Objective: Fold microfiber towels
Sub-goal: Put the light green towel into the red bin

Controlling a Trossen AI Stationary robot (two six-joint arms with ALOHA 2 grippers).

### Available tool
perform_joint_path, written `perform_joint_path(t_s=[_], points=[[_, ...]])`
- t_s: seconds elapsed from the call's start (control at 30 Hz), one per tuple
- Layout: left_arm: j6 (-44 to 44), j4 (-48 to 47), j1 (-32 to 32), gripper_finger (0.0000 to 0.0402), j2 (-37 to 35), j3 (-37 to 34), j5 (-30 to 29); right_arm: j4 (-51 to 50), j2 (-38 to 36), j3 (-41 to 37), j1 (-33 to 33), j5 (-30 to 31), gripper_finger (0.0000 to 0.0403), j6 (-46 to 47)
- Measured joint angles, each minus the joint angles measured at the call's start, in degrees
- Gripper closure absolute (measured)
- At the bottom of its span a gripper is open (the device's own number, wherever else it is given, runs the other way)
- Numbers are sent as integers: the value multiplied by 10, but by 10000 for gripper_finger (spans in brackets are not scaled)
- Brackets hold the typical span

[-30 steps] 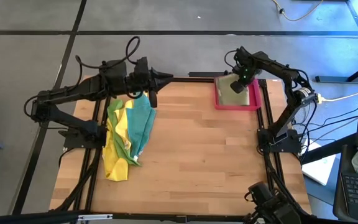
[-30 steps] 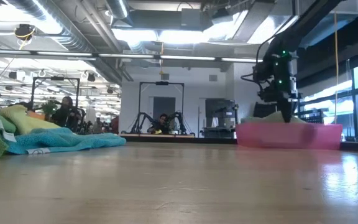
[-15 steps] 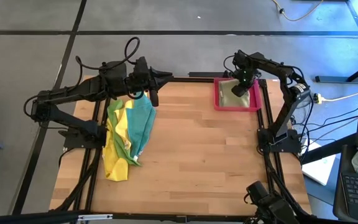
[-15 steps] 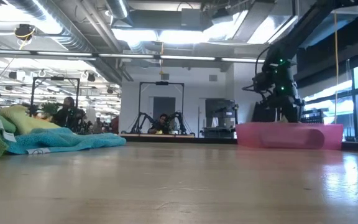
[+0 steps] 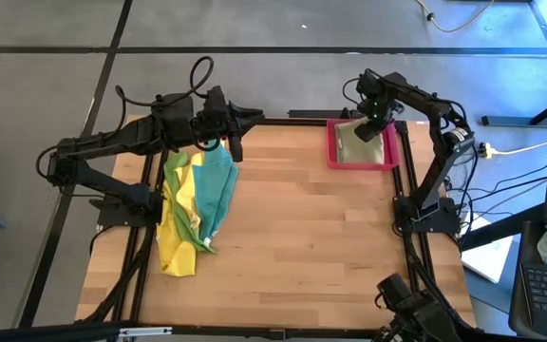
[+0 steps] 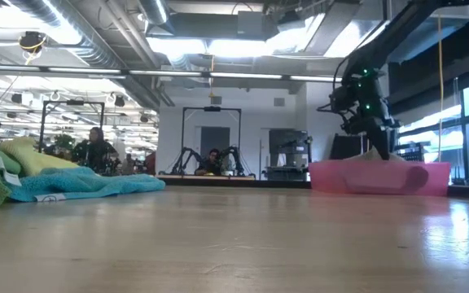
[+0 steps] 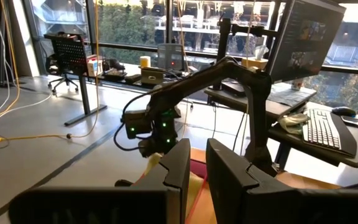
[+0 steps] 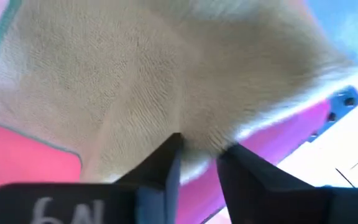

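While the tabletop [image 5: 302, 237] lies bare mid-span, the right gripper [image 5: 368, 123], fingers slightly parted, touches the olive towel [image 5: 364, 147] in the pink tray [image 5: 332, 157]; the left gripper [image 5: 250, 118], nearly pressed together, hangs beside piled towels [image 5: 196, 204].

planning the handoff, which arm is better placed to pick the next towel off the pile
Left, probably. The left gripper hangs at the far end of the towel pile, while the right gripper is across the table over the pink tray, its fingers at the olive towel there.
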Motion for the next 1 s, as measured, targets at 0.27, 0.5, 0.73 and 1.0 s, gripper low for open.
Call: perform_joint_path(t_s=[0.27,0.5,0.73,1.0], points=[[10,0,0,357,0,0,0,-30,0,42,3,-1,210,14],[10,0,0,357,0,0,0,-43,0,66,7,-134,177,81],[1,0,-5,357,0,0,0,35,0,-16,25,-110,202,87],[-14,-16,-22,357,0,0,-1,140,0,-108,29,-81,233,88]])
